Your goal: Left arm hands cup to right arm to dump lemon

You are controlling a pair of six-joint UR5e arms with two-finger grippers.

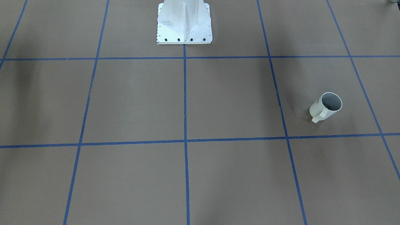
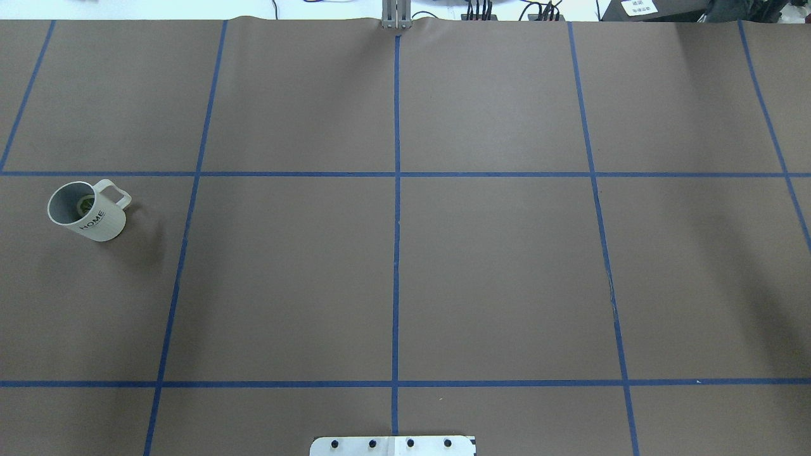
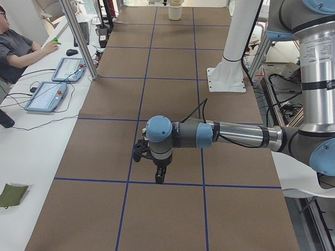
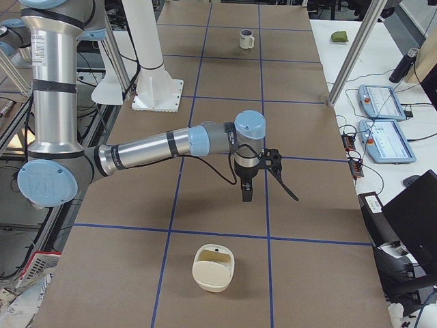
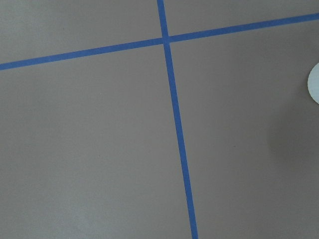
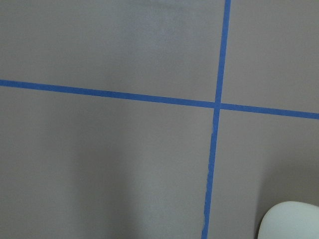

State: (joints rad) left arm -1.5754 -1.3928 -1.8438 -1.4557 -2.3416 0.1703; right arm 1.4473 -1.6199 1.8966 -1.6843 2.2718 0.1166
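The cup [image 2: 89,211] is a cream-white mug with "HOME" on its wall. It stands upright on the brown table at the robot's far left, its handle toward the far right. A yellow-green bit of lemon [image 2: 83,204] shows inside it. The front-facing view shows the cup [image 1: 326,106] standing alone, and in the right side view the cup [image 4: 246,39] is small at the far end. My left gripper [image 3: 138,153] and right gripper [image 4: 288,191] hang over the table's opposite ends, the left one near the cup. They appear only in the side views, so I cannot tell whether they are open or shut.
A cream container [image 4: 214,268] sits on the table near the robot's right end, and its pale edge [image 6: 291,221] shows in the right wrist view. The white robot base [image 1: 184,22] stands at the table's edge. A person [image 3: 18,49] sits at a side desk with tablets.
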